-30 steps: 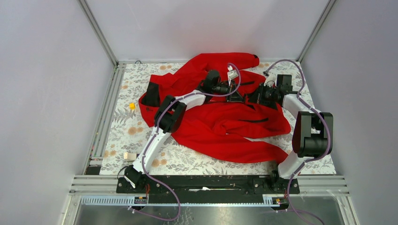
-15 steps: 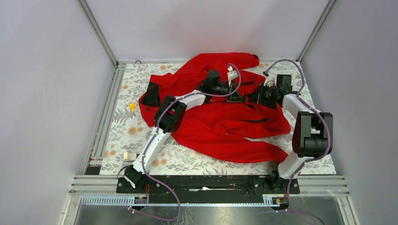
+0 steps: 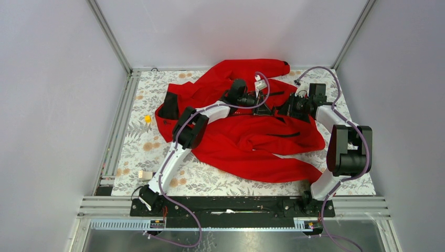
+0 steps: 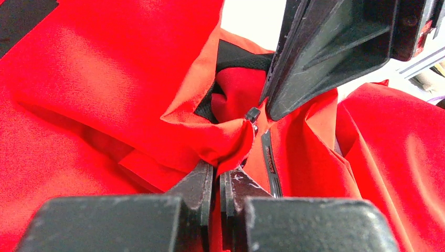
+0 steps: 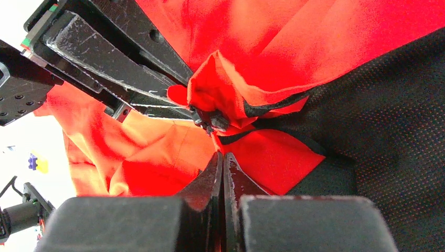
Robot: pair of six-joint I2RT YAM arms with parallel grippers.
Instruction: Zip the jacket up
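Jacket (image 3: 252, 142) lies crumpled and front-open on the tabletop (image 3: 157, 142). Landmark is the zipper slider (image 4: 253, 114), a small dark piece in bunched fabric on the jacket's far side.

Left hand (image 4: 216, 170) sits just beside the slider, fingers closed on a red fold of the front edge. Right hand (image 5: 221, 157) meets the slider from the opposite side. Its fingers are pressed together with a sliver of red between, so it appears pinched on the hem by the black lining.

The slider sits between the two tips, with the right tip nearer, almost touching. The zipper's line away from the slider is buried in folds and its direction cannot be told. The likely next need is to line up both edges at the slider.
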